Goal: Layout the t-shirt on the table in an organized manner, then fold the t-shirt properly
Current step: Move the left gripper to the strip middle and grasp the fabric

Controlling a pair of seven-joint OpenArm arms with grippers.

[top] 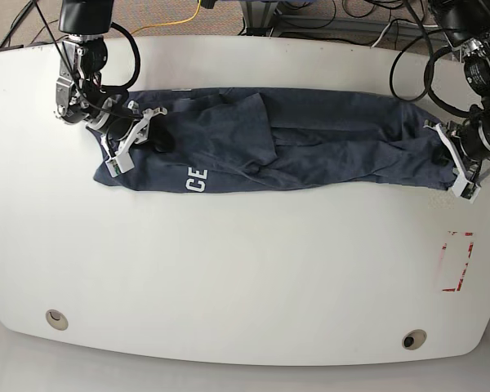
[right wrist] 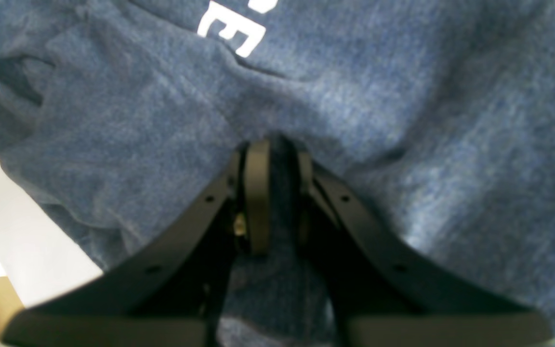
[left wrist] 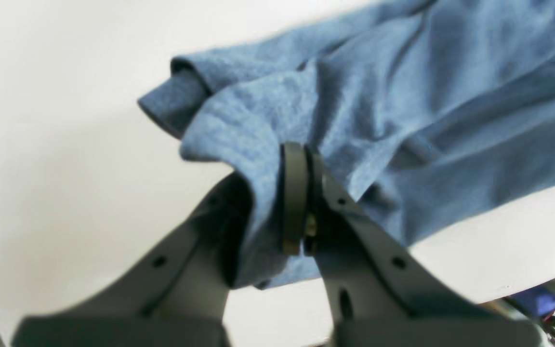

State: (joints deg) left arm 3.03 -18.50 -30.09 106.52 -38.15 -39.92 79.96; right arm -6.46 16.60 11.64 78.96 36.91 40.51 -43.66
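Observation:
The dark blue t-shirt (top: 310,139) lies stretched into a long, wrinkled band across the far half of the white table (top: 245,278). Its white lettering (top: 196,180) sits near the band's left end. At that end my right gripper (top: 153,132) is shut on a bunch of the cloth. In the right wrist view the t-shirt (right wrist: 403,96) fills the frame, the gripper (right wrist: 280,144) pinches a fold, and the lettering (right wrist: 231,31) shows above it. My left gripper (top: 439,155) holds the band's right end. In the left wrist view it (left wrist: 305,152) is shut on the t-shirt's (left wrist: 451,96) edge.
A red rectangular mark (top: 457,261) sits on the table at the right. Two round grommet holes (top: 56,318) (top: 413,338) lie near the front edge. Cables (top: 343,16) run on the floor behind the table's far edge.

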